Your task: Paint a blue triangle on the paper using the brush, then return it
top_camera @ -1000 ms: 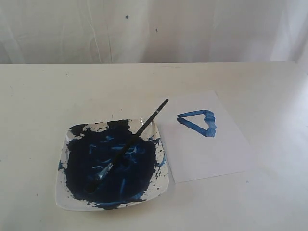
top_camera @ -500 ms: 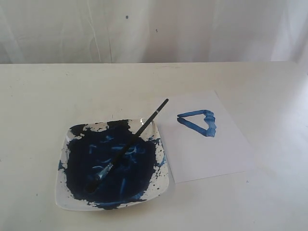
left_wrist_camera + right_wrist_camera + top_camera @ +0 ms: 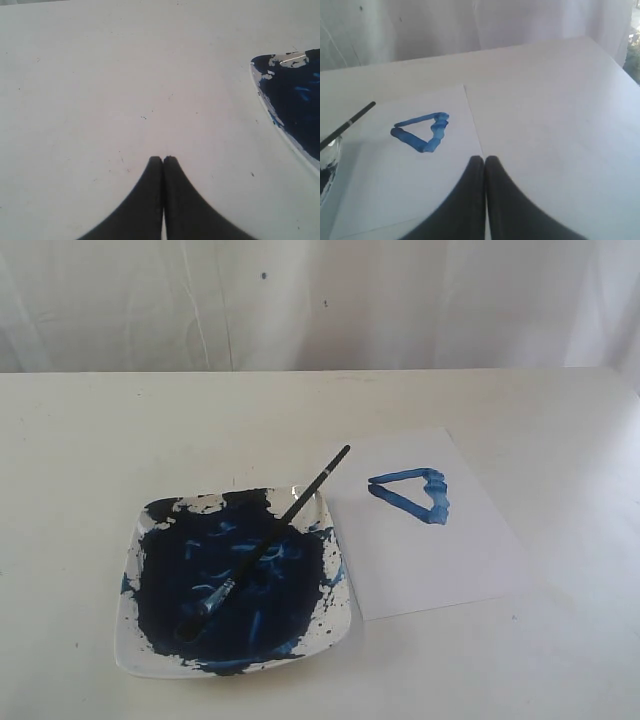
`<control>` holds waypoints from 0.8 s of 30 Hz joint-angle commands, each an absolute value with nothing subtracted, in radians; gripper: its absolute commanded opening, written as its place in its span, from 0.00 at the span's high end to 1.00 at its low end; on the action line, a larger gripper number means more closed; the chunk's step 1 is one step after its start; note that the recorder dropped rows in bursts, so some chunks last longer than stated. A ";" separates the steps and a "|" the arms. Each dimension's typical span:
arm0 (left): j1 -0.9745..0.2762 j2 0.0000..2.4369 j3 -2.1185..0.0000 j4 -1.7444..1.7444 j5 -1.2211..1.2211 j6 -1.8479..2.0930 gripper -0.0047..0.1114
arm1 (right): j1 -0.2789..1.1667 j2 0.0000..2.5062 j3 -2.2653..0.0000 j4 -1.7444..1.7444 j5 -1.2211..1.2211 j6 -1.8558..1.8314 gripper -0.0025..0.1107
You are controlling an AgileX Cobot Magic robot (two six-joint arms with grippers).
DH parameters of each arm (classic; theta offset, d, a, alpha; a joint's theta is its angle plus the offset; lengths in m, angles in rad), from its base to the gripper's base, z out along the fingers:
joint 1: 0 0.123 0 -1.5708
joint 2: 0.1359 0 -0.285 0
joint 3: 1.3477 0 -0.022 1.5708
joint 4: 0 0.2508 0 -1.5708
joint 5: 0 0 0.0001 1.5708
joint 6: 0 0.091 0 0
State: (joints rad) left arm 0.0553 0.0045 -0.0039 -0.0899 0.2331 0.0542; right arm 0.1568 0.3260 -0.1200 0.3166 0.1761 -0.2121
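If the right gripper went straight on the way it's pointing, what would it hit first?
Probably the bare cream tabletop, just beside the white paper sheet; depth is unclear.

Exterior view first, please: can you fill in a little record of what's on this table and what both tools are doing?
brush: lying free, bristles in the dish's paint, handle out over the rim
dish: smeared dark blue
paper: flat, right of the dish in the exterior view
blue triangle: painted outline on the paper
left tool: shut, empty
right tool: shut, empty
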 commanded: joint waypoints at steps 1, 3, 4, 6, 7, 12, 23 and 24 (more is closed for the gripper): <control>0.057 0.000 0.000 -0.096 0.234 0.051 0.96 | 0.150 0.321 -0.102 0.313 0.182 -0.234 0.98; 0.057 0.000 0.000 -0.096 0.234 0.051 0.96 | 0.150 0.303 -0.088 0.313 0.181 -0.232 0.98; 0.057 0.000 0.000 -0.096 0.234 0.051 0.96 | 0.150 0.285 -0.076 0.306 0.178 -0.232 0.98; 0.057 0.000 0.000 -0.096 0.234 0.051 0.96 | 0.150 0.252 -0.047 0.258 0.174 -0.196 0.98; 0.057 0.000 0.000 -0.096 0.234 0.051 0.96 | 0.150 0.230 -0.029 0.205 0.172 -0.153 0.98; 0.057 0.000 0.000 -0.096 0.234 0.051 0.96 | 0.150 0.114 0.000 -0.097 0.204 0.203 0.98; 0.057 0.000 0.000 -0.096 0.234 0.051 0.96 | 0.150 0.000 0.000 -0.136 0.323 0.198 0.98; 0.057 0.000 0.000 -0.096 0.234 0.051 0.96 | 0.150 0.000 0.000 -0.136 0.323 0.195 0.98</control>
State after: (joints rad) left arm 0.0553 0.0045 -0.0039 -0.0899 0.2331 0.0542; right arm 0.1568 0.0066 -0.0050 -0.1279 0.2934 0.2054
